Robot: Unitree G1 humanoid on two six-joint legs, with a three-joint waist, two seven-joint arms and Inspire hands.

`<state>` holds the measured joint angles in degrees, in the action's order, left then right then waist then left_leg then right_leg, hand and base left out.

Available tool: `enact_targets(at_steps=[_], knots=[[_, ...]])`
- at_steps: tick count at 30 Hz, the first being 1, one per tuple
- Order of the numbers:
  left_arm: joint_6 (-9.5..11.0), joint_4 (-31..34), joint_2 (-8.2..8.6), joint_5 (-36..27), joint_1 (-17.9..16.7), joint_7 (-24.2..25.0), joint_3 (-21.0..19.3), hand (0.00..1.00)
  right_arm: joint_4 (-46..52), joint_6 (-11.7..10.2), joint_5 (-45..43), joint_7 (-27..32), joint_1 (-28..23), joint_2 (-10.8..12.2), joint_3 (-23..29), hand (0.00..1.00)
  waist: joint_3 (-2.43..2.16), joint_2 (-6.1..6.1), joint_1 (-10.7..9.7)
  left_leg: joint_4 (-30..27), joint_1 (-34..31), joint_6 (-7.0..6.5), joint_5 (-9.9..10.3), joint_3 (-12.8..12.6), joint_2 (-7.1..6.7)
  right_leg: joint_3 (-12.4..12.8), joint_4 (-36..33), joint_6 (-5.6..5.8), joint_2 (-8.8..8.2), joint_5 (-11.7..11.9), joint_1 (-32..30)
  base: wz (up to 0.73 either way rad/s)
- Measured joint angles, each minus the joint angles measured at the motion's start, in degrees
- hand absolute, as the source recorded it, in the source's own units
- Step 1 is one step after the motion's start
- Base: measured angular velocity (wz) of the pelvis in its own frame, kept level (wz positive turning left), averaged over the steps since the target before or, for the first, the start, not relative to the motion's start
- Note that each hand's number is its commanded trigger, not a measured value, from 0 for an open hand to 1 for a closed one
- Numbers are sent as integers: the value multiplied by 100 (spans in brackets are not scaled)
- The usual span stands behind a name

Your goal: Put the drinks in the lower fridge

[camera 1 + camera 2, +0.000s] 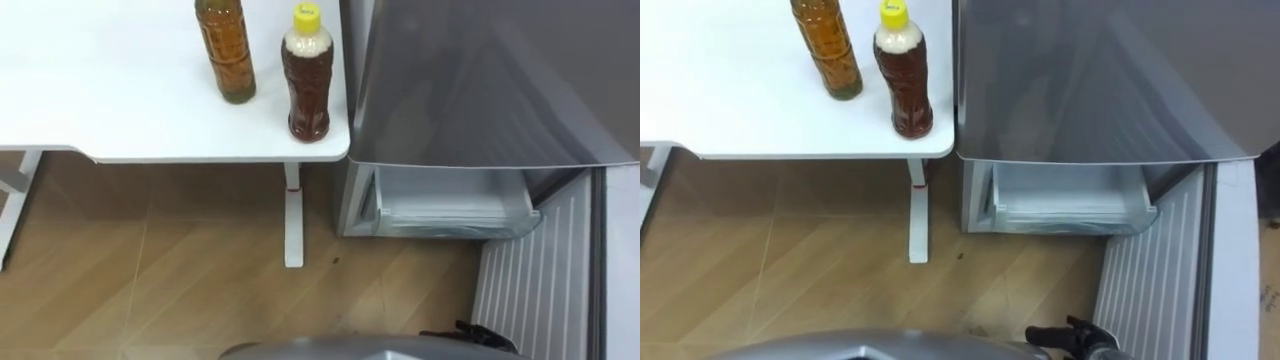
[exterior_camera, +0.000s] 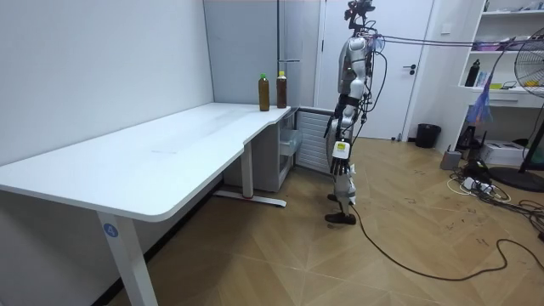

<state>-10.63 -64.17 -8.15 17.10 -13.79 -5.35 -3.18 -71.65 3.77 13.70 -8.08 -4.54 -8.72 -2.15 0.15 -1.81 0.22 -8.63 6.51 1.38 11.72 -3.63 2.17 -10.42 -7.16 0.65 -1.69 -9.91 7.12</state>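
Both drinks stand upright, long axis vertical, caps up, on the white table [image 1: 120, 110] just left of the fridge [image 1: 480, 80]. Nearer the fridge is the yellow-capped bottle [image 1: 307, 80]: clear plastic, waisted body, dark red-brown drink w/ a pale band under the cap. Next out from the fridge is the amber bottle [image 1: 226, 55]: ribbed clear plastic, golden-brown drink, cap looks green in the room view. The two are close but apart.

Fridge front is smooth grey. Its lower drawer [image 1: 450, 205] is pulled out, pale plastic, w/ a white ribbed panel [image 1: 540, 285] to its right.

Right hand [image 1: 1070, 338] is dark and sits low in front of the fridge, by the robot's body. Can't tell how far open it is, and nothing is seen in it. Left hand [image 2: 340, 151] hangs by the thigh, robot standing straight before the fridge. Its state can't be told either.
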Motion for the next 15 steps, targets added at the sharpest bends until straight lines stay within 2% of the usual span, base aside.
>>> enact_targets(at_steps=[6, 7, 8, 13, 15], knots=[[-138, 11, 23, -159, 137, -323, -129, 0, -8, 17, -13, 165, 7, -6, -72, 0, -15, 42, 8, -4, -32, 1, 0, 15, -11, -77, 34, 0, -4, 0, 6, 5], [-148, 10, 24, -237, 149, -358, -164, 0, -9, 25, -10, 164, 8, -6, -71, 0, -30, 72, 9, -5, -33, 1, 0, 14, -12, -78, 36, 1, -5, -1, 11, 0], [-149, 12, 40, -466, 169, -453, -272, 0, -7, 69, 12, 166, 8, -10, -83, 0, -19, 53, 10, -6, -26, 1, 0, 13, -15, -80, 38, 3, -8, -2, 18, 0], [-148, 20, 57, -1637, 161, -835, -427, 0, 58, 155, 26, 211, 2, -11, -96, 0, -31, 70, 24, -11, 9, 1, 0, -5, -28, -76, 40, 11, -23, -13, 32, -1], [-133, 38, 59, -2472, 165, -995, -786, 0, 55, 213, 18, 196, 7, -17, -90, 0, -31, 65, 40, -17, 25, 1, 0, -3, -29, -68, 37, 11, -23, -13, 37, 0]])
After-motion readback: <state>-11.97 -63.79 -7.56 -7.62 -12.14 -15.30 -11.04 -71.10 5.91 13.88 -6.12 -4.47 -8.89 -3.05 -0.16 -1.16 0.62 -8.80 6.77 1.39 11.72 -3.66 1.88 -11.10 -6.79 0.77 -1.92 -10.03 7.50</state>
